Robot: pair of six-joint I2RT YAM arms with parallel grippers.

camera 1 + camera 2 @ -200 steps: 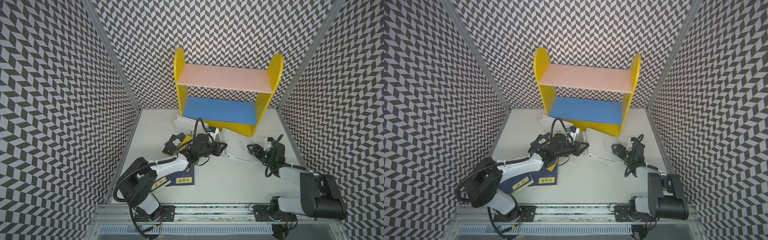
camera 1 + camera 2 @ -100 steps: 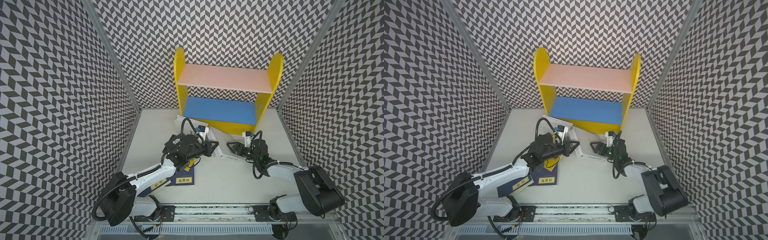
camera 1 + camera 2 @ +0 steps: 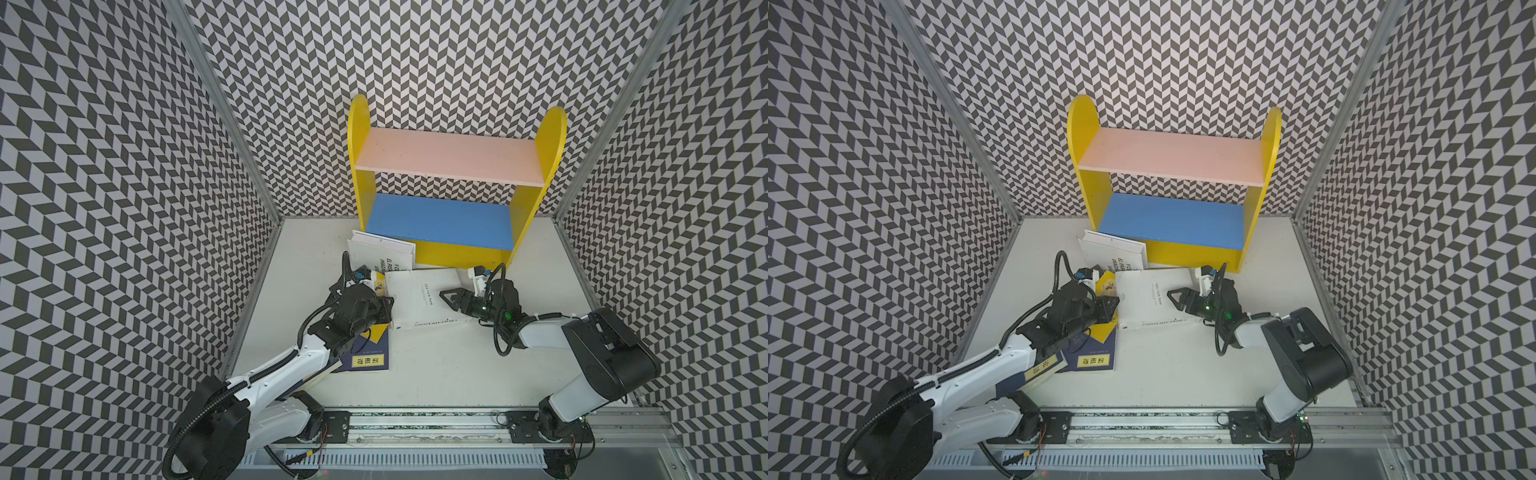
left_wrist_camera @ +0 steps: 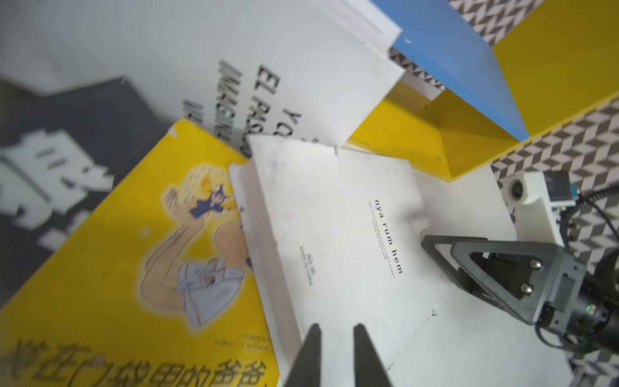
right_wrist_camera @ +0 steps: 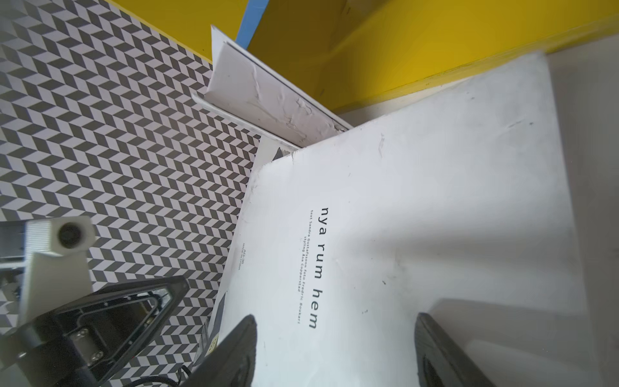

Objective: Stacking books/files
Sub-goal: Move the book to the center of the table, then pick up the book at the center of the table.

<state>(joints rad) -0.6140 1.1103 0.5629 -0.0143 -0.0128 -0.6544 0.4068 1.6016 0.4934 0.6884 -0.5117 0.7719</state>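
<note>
A white book printed "nya rum hem" (image 3: 419,301) lies in the middle of the table, its left edge resting over a yellow cartoon book (image 4: 134,251). My left gripper (image 4: 336,330) hovers at that left edge with its jaws slightly parted and nothing between them. My right gripper (image 5: 335,338) stands wide open over the same cover, seen from above as right gripper (image 3: 448,300). A second white book (image 3: 380,253) leans against the shelf foot. A black book (image 4: 67,150) and a navy book (image 3: 368,360) with a yellow label lie under my left arm.
The yellow shelf (image 3: 528,216), with a pink upper board and a blue lower board, stands at the back against the wall. Another navy book with a yellow label (image 3: 1044,370) lies under my left forearm. Patterned walls close in both sides.
The left jaws have parted from shut and that arm has drawn back left. The white book has shifted left and lies flatter. The right gripper has moved left over its cover.
</note>
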